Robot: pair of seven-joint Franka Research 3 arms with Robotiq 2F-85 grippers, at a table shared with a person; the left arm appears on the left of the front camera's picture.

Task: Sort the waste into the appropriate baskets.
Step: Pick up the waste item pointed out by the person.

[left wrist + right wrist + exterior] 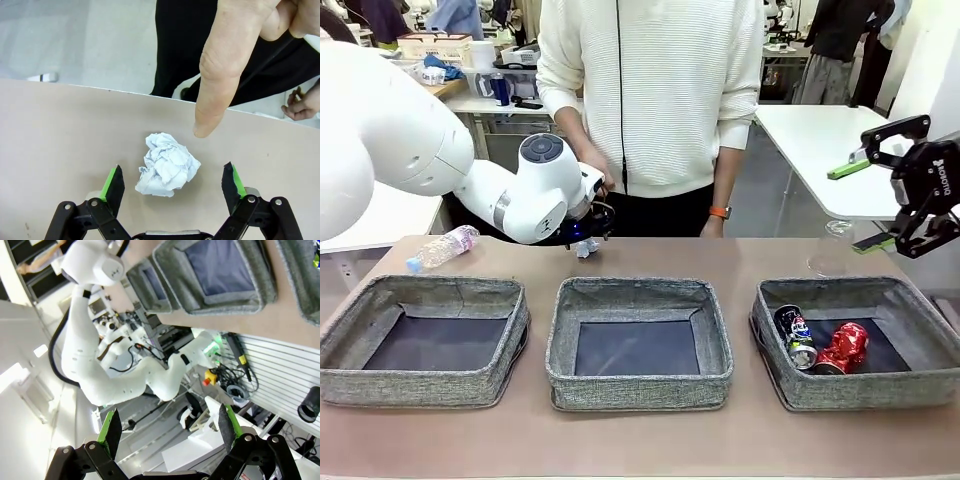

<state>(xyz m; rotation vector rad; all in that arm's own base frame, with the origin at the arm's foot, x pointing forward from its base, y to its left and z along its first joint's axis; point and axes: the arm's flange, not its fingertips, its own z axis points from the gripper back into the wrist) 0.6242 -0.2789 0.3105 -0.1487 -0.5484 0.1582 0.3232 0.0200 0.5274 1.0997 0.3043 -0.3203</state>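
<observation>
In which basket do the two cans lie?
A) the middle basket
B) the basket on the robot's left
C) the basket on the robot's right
C: in the front view the dark printed can and the crushed red can lie side by side inside the right basket.

Your left arm [390, 130] is stretched in from the left toward the middle of the far side. Its wrist [542, 190] is bent over, so the left gripper [173, 170] points down at a slant and sits low, jaws spread wide and the green pads [108, 184] not closed on anything. Your right gripper [855, 205] hangs up in the air off on the right side, turned sideways so its fingers point inward, jaws just as wide and nothing held
</observation>
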